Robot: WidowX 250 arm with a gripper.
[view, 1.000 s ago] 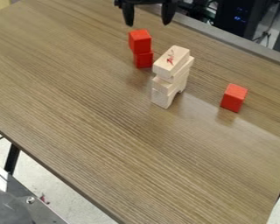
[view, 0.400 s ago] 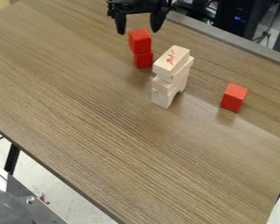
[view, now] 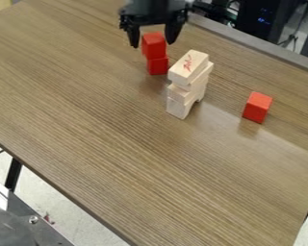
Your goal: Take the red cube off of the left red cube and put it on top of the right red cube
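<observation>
My gripper (view: 152, 43) hangs at the top of the camera view, open, its two fingers to the left and right of the upper red cube (view: 154, 45). That cube rests on the left red cube (view: 158, 66), a little offset from it. Whether either finger touches the upper cube I cannot tell. On the right part of the table stands the right red cube (view: 257, 107), with nothing on top.
A tower of pale wooden blocks (view: 187, 84) stands between the red stack and the right cube, close to the stack. Beyond the table's (view: 118, 144) far edge are cables and a dark computer case (view: 266, 19).
The gripper has come down and slightly left, from above and behind the red stack to around its top cube. The cubes and the wooden blocks have stayed in place.
</observation>
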